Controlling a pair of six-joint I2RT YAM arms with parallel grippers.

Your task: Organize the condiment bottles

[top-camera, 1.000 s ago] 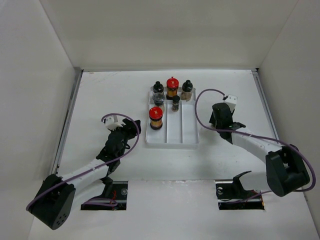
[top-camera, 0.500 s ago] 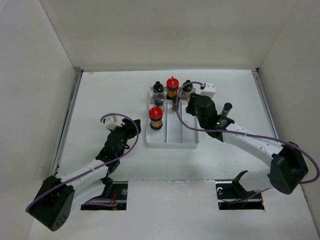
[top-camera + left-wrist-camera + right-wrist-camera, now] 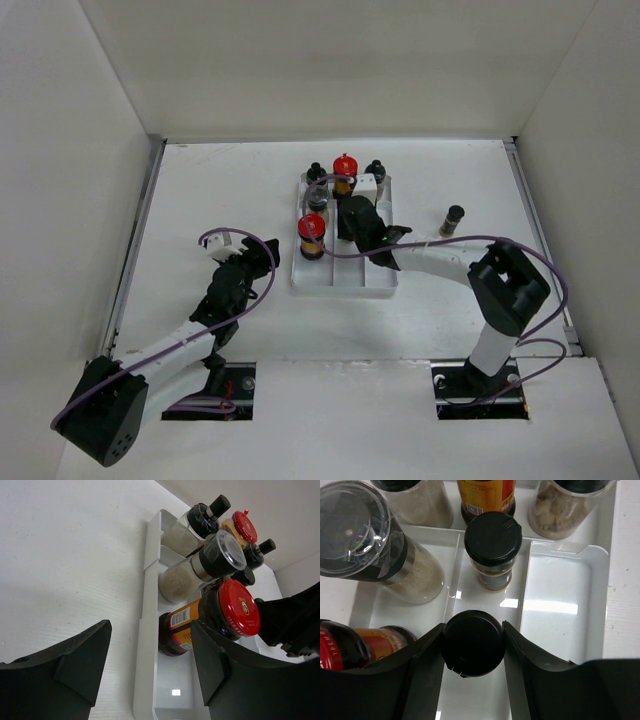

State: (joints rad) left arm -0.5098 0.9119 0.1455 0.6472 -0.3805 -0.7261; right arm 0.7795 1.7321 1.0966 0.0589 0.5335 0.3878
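Observation:
My right gripper point(image 3: 362, 222) is shut on a black-capped bottle point(image 3: 473, 642) and holds it over the middle lane of the white tray point(image 3: 600, 605). Just ahead of it stands a small black-capped bottle point(image 3: 493, 540). A clear-lidded grinder point(image 3: 360, 530) and a red-capped amber bottle point(image 3: 312, 232) stand in the left lane. Another red-capped bottle point(image 3: 345, 165) and two black-capped ones point(image 3: 316, 172) point(image 3: 376, 170) line the tray's far end. A slim dark bottle point(image 3: 453, 219) stands alone on the table to the right. My left gripper point(image 3: 262, 255) is open and empty, left of the tray.
The tray's point(image 3: 345, 278) near half and right lane hold nothing. In the left wrist view the red-capped bottle point(image 3: 220, 617) and grinder point(image 3: 210, 562) stand close ahead, with the right arm point(image 3: 295, 620) behind them. White walls enclose the table.
My right arm has swung left from the table's right side to over the tray, carrying a bottle. The slim bottle on the right now stands uncovered. The left arm barely moved.

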